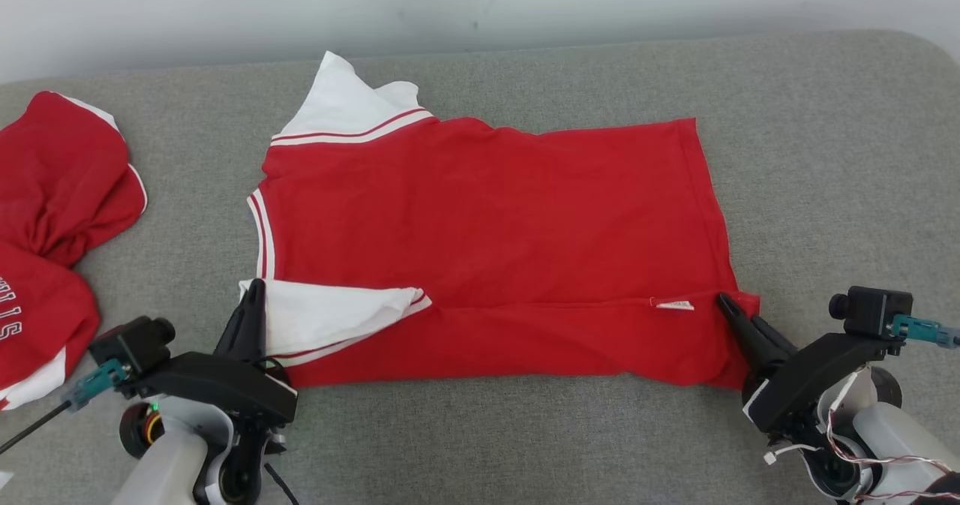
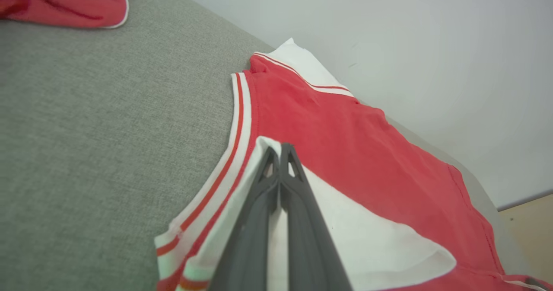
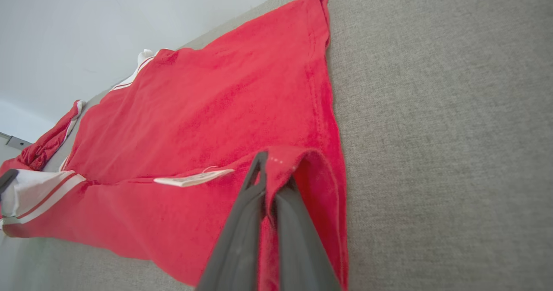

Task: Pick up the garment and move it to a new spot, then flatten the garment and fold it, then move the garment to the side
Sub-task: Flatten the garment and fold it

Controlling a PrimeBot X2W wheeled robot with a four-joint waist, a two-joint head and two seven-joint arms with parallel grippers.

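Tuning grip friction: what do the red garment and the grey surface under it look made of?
Garment: soft matte knit, likely cotton jersey; fine fuzzy texture, stitched hem, limp folds.
Surface: grey woven upholstery-like fabric, matte; visible heathered weave, rounded corner hints at padding.

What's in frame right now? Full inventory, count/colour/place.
garment: 1, red with white sleeves and striped trim, spread mid-surface, near edge folded over
label: 1, white, on the folded near edge, right part
other clothing: 1 heap, red and white, far left of surface
surface: 1, grey fabric, under everything
wall: 1, white, behind
left hand: 1, dark, shut on the garment's near white sleeve
right hand: 1, dark, shut on the garment's near right hem corner
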